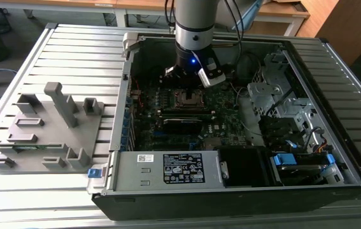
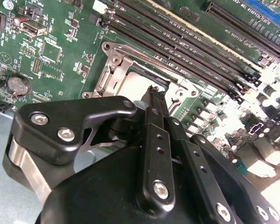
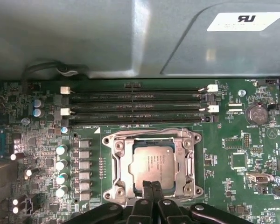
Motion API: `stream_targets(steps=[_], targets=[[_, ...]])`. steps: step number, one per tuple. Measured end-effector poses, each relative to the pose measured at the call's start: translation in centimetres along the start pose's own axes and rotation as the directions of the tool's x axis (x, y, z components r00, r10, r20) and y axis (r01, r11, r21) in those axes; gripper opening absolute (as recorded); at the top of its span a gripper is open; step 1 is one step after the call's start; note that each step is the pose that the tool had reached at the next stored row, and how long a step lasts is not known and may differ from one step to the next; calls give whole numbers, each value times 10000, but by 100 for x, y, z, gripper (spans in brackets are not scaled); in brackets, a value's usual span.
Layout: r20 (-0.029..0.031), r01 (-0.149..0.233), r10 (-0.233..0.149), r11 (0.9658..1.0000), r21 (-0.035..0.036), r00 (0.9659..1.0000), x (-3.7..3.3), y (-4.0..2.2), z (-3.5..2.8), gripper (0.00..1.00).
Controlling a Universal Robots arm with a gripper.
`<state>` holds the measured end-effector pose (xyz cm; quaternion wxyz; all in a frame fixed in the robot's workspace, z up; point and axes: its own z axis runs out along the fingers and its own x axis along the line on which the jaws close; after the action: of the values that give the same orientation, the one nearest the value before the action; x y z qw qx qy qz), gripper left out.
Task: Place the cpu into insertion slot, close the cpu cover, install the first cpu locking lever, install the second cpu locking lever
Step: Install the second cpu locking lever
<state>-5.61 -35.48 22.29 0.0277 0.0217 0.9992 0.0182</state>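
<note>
The gripper [image 3: 151, 185] hangs low over the motherboard [image 3: 233, 140] inside the open computer case [image 1: 307, 71]. Its two black fingers [image 3: 146, 193] are pressed together, tip to tip, and they grasp nothing. In both wrist views the tips stand just above one edge of the cpu [image 3: 153, 163], but whether they touch it cannot be told.

The cpu lies flat in the insertion slot [image 3: 129, 179], with its grey metal top facing up. The cpu cover [image 3: 117, 150] is down around the chip, and its square cut-out leaves the metal top visible. In the second wrist view, the cover [image 2: 113, 63] and the chip [image 2: 133, 86] appear just behind the fingertips [image 2: 155, 95]. Beside the socket run the long black memory slots [image 3: 133, 106].

In the exterior view the arm [image 1: 196, 28] reaches down into the case, and a grey parts fixture [image 1: 46, 129] stands on the table at the exterior view's left.
</note>
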Motion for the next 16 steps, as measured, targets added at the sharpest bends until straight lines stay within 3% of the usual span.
stream_targets(steps=[6,9,16], targets=[[2,2,-2,10000,46,10000,-57,27,15,11],[0,-8,8,10000,82,10000,-56,56,22,11],[1,-41,41,10000,88,10000,-56,60,23,11]])
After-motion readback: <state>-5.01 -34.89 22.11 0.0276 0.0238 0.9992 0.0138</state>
